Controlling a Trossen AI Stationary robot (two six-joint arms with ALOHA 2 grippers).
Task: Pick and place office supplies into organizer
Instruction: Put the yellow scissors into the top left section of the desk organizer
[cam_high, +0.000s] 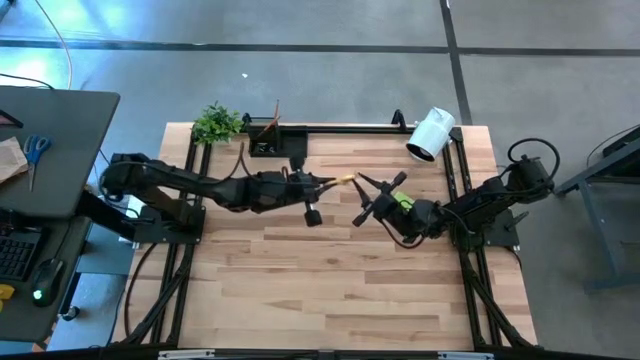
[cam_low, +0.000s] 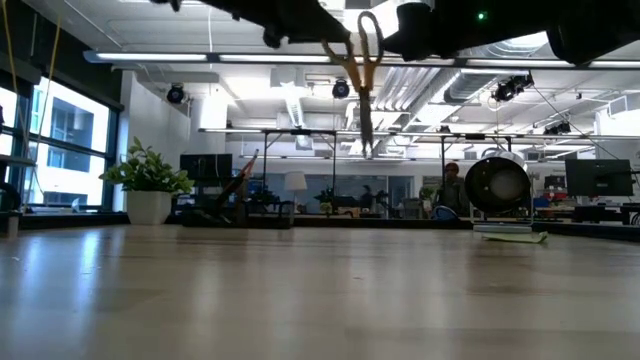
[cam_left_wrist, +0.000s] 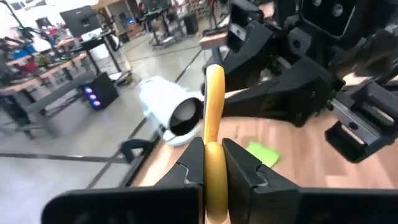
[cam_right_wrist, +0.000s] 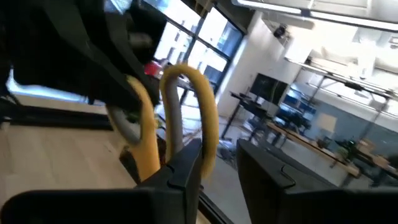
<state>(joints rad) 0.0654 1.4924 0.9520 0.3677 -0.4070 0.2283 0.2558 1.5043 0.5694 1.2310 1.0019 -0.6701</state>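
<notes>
Gripping one yellow-handled scissors (cam_left_wrist: 214, 124), left gripper (cam_left_wrist: 214, 163) clamped

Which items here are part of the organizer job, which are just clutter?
Job:
- yellow-handled scissors, clamped in left hand
- low black organizer tray
- lime-green sticky-note pad

Clutter:
- white cylinder
- small green plant
- blue-handled scissors, side desk
</notes>
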